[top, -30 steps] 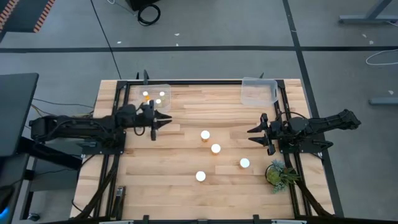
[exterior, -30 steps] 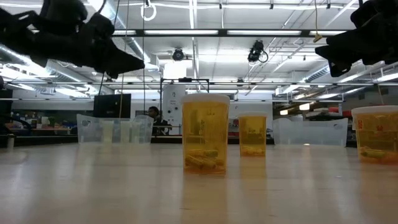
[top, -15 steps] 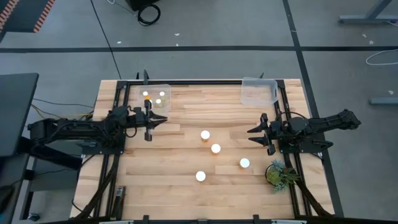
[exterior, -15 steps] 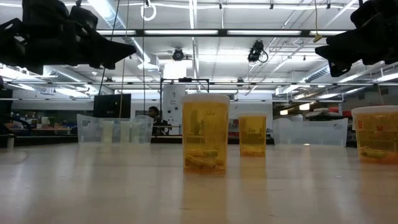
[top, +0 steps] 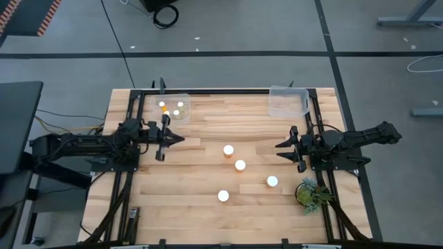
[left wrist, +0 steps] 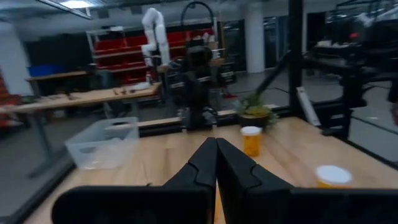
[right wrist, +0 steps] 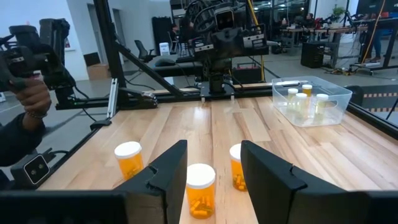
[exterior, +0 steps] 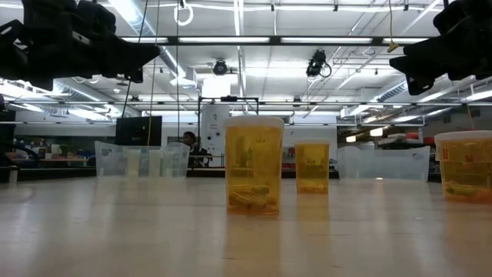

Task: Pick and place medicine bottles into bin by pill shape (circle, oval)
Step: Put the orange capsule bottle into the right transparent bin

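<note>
Several loose medicine bottles stand mid-table, orange with white caps: one (top: 228,149), another (top: 240,164), a third (top: 273,181), and one nearest the front (top: 223,196). More bottles (top: 176,112) lie in the left clear bin (top: 154,104). My left gripper (top: 172,139) hovers just in front of that bin, shut and empty; its fingers (left wrist: 216,149) press together. My right gripper (top: 279,149) waits at the right side, open, with its fingers (right wrist: 171,163) apart and nothing between them. In the low view the bottles (exterior: 254,164) stand under both raised arms.
An empty clear bin (top: 288,101) sits at the back right. A small green plant (top: 309,193) stands at the front right corner. Black rails run along both table sides. A person's hand (right wrist: 31,99) holding a controller shows beyond the table.
My left gripper has closed with nothing in it and drawn back slightly left, away from the bin. The right arm and the loose bottles have not moved.
</note>
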Available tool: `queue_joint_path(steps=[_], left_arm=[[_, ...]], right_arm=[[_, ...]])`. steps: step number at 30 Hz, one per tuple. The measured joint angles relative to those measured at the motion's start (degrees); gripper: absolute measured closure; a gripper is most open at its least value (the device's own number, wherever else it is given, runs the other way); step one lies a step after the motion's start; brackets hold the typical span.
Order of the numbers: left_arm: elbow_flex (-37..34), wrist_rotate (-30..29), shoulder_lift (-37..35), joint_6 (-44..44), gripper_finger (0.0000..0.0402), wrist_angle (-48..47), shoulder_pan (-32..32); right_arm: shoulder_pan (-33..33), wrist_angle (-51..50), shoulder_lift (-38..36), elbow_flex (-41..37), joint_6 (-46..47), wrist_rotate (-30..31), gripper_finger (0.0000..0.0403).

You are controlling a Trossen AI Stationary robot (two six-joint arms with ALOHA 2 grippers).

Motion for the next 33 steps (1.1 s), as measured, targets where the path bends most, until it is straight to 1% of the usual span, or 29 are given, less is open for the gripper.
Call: queue_joint_path(steps=[5,7,10,12,14,17,21,24,30,33], left_arm=[[0.00,-0.46,-0.02,-1.93,0.0390,-0.61,-3.85],[0.00,-2.29,-0.10,-2.35,0.0390,-0.84,-5.67],[0.00,-7.02,-1.40,-2.30,0.0391,-1.78,-7.92],[0.00,-9.76,-3.07,-1.84,0.0391,-4.14,-9.15],[0.00,-11.31,-5.50,-1.25,0.0391,-6.05,-10.32],[0.00,-11.95,-9.28,-1.22,0.0391,-9.68,-11.53],[0.00,-12.56,-13.97,-1.39,0.0391,-15.36,-12.26],[0.00,-14.12,-16.88,-2.14,0.0391,-18.45,-13.65],[0.00,-23.36,-19.63,-3.08,0.0391,-25.24,-18.51],[0.00,-26.44,-19.65,-3.66,0.0391,-25.83,-21.57]], right_arm=[[0.00,-0.02,0.00,0.00,0.00,0.00,0.0246],[0.00,0.01,0.00,0.00,-0.15,0.00,0.0246],[0.00,0.43,-0.02,0.00,-1.35,0.00,0.0246],[-0.02,0.40,0.00,0.00,-1.14,0.00,0.0246],[-0.02,0.42,0.00,0.00,-0.17,0.00,0.0246],[-0.02,0.97,-0.02,0.00,1.80,0.00,0.0246],[-0.02,2.49,0.00,-0.02,-0.65,0.00,0.0246],[0.00,5.23,0.00,-0.02,-2.50,0.00,0.0246],[-0.01,10.36,-0.02,-0.02,-0.95,0.00,0.0246],[0.00,12.12,0.10,-0.02,0.13,0.00,0.0246]])
